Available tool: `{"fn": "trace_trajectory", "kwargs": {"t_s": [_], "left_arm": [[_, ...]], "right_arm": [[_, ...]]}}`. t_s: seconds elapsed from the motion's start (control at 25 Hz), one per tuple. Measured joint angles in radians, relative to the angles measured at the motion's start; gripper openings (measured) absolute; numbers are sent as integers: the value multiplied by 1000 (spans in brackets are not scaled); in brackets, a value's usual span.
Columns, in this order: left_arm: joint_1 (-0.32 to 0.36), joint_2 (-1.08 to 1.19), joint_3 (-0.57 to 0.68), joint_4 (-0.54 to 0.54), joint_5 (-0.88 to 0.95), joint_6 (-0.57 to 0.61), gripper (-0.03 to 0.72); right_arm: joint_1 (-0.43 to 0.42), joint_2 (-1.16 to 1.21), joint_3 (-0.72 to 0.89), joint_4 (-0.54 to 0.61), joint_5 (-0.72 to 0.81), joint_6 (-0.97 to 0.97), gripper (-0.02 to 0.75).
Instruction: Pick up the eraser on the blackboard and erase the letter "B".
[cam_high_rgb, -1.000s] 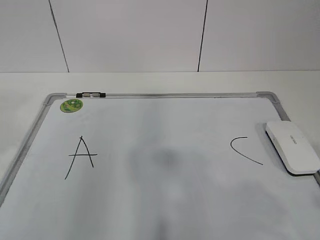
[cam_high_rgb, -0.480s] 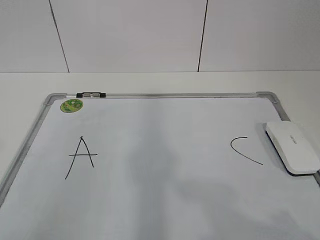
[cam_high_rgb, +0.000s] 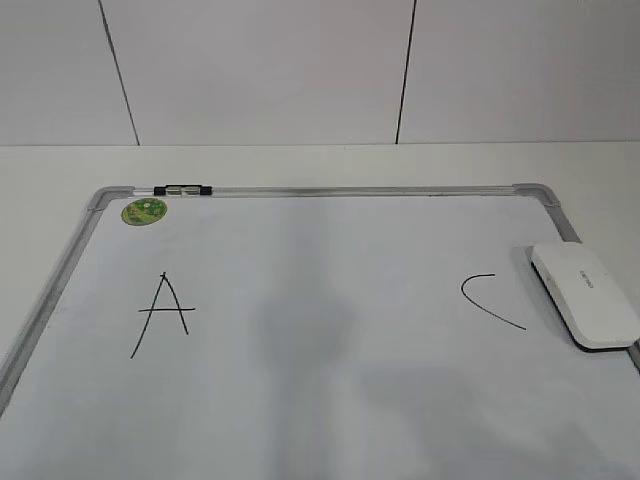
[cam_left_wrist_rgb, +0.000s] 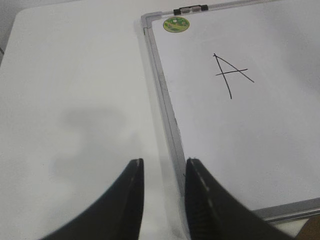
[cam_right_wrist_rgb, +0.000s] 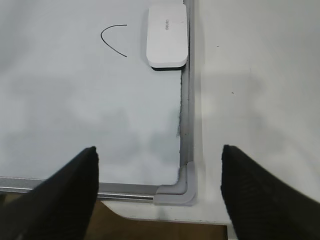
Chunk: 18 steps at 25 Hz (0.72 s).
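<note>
The blackboard (cam_high_rgb: 300, 190) is a white board with a silver-grey frame, lying flat on the white table. The eraser (cam_high_rgb: 585, 293) is a white block with a thin dark underside. It lies on the board's right edge, beside the curved "C" (cam_high_rgb: 490, 300), and shows in the right wrist view (cam_right_wrist_rgb: 167, 34). The letter "A" (cam_high_rgb: 160, 312) is at the left. No letter "B" shows; the board between "A" and "C" is bare. My left gripper (cam_left_wrist_rgb: 163, 162) is open and empty over the board's left frame. My right gripper (cam_right_wrist_rgb: 159, 149) is wide open and empty over the board's near right corner. Neither gripper shows in the exterior view.
A round green sticker (cam_high_rgb: 144, 211) and a small black clip (cam_high_rgb: 182, 188) sit at the board's far left corner. The table's front edge (cam_right_wrist_rgb: 210, 220) runs just beyond the board's near right corner. A white panelled wall (cam_high_rgb: 300, 70) stands behind the table.
Only the faint shadows on the middle of the board have shifted. The eraser and the board have not moved.
</note>
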Motion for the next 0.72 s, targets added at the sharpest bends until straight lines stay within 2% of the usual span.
{"fn": "trace_trajectory", "kwargs": {"t_s": [0.36,0.72], "left_arm": [[0,-2,13,-45,-34,-7,216],[0,-2,19,-41,-41,-7,216]], "right_arm": [[0,-17,43,-30,-102,0,586],[0,-17,46,-34,-108,0,586]]}}
